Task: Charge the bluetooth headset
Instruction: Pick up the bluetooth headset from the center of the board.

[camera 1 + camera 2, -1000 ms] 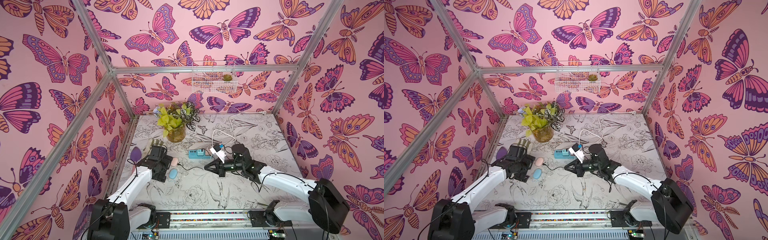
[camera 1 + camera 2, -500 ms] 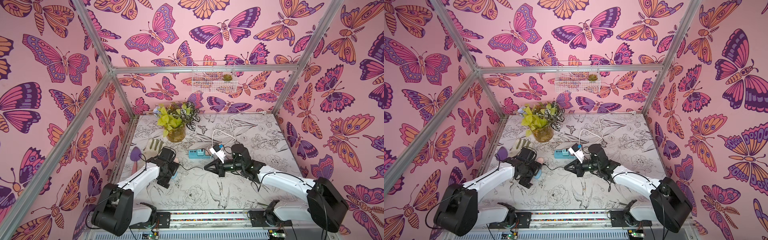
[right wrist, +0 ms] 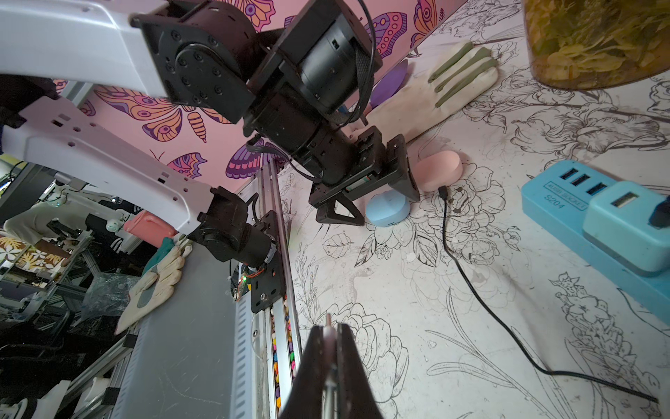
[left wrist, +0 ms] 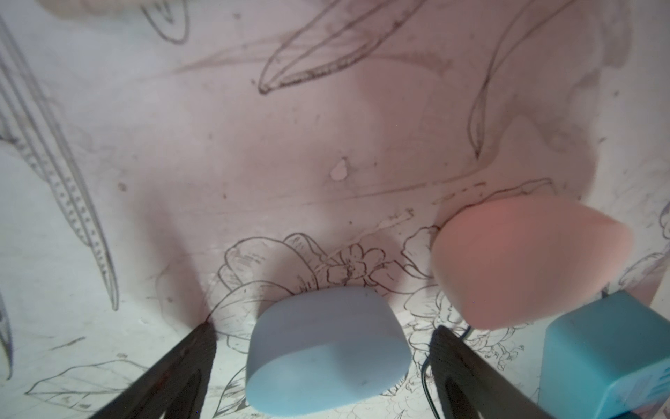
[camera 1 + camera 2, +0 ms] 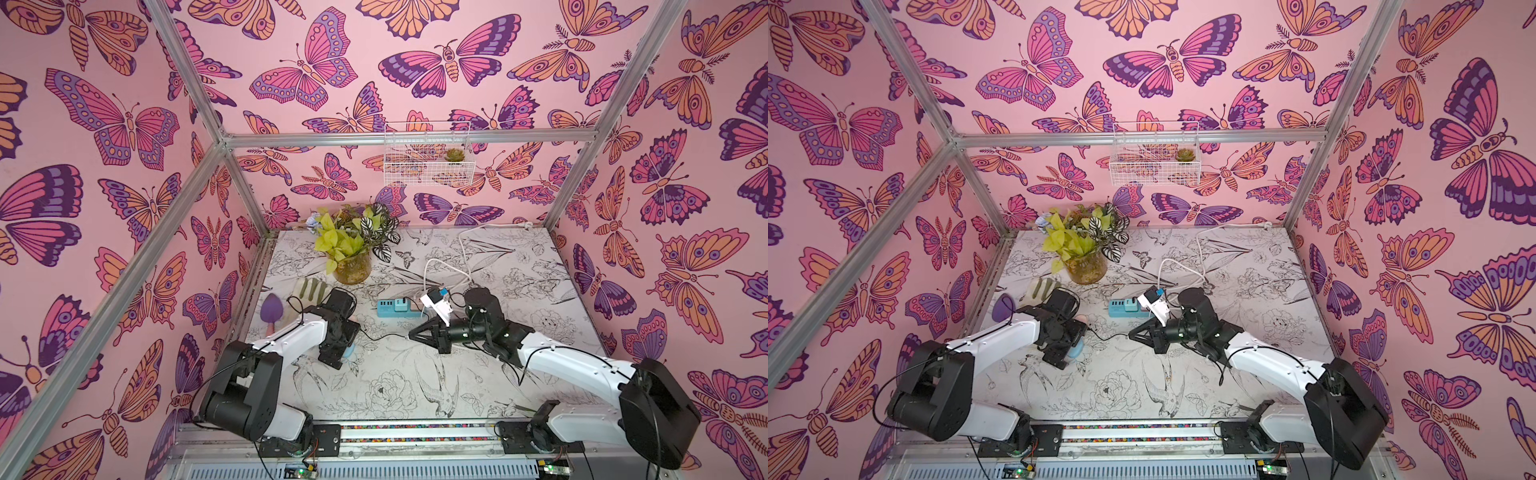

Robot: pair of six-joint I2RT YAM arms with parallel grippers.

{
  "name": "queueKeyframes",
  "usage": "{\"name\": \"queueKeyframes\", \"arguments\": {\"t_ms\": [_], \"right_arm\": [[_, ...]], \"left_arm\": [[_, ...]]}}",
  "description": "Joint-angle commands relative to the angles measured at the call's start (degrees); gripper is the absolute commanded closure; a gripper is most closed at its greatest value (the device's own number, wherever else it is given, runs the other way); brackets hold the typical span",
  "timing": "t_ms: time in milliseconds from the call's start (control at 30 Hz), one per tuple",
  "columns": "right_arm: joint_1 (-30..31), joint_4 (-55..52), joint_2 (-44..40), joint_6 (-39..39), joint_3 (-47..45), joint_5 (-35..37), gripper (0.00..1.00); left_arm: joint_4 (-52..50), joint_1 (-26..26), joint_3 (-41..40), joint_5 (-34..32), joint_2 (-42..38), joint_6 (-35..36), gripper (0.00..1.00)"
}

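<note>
Two small earbud cases lie side by side on the table: a pale blue case [image 4: 319,362] [image 3: 388,208] and a pink case [image 4: 525,261] [image 3: 437,170]. My left gripper [image 4: 324,333] [image 5: 347,347] is open and straddles the blue case, with a gap on each side. A black cable [image 3: 471,283] runs across the table, and its small plug [image 3: 442,190] lies loose beside the pink case. My right gripper [image 3: 329,330] [image 5: 411,334] points toward the cases and is shut on a thin pale piece with a metal tip. A blue USB power strip [image 5: 392,307] [image 3: 565,217] lies behind.
A glass jar of plants [image 5: 351,270] stands at the back left. A work glove [image 5: 309,289] and a purple trowel [image 5: 272,309] lie by the left wall. A white cable [image 5: 449,266] loops behind the strip. A wire basket [image 5: 428,164] hangs on the back wall.
My left arm has swung in from beside the cases and come down over the blue one, and its jaws have narrowed a little. The right arm has stayed put.
</note>
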Motion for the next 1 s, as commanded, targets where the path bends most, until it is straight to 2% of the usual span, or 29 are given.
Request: {"name": "queueKeyframes", "arguments": {"t_ms": [0,200,433,767,967], "right_arm": [[0.45,-0.97,-1.1,-0.76,0.38,0.57,1.0],[0.49,-1.26,-0.86,-0.87,0.48,0.86,1.0],[0.48,-1.34,-0.19,-0.32,1.36,1.2,1.0],[3.5,-0.8,0.55,1.16,3.79,8.01,1.0],[7.05,4.81,3.26,3.93,4.8,14.42,1.0]], "left_arm": [[0.4,-0.11,-0.45,-0.41,2.35,-0.16,0.18],[1.28,0.02,-1.65,0.32,0.71,0.97,0.38],[2.23,0.72,-2.42,3.22,-4.86,3.5,0.54],[7.39,0.74,-0.65,8.41,-17.67,4.46,0.54],[15.63,-0.91,-1.15,12.27,-21.15,0.11,0.54]]}}
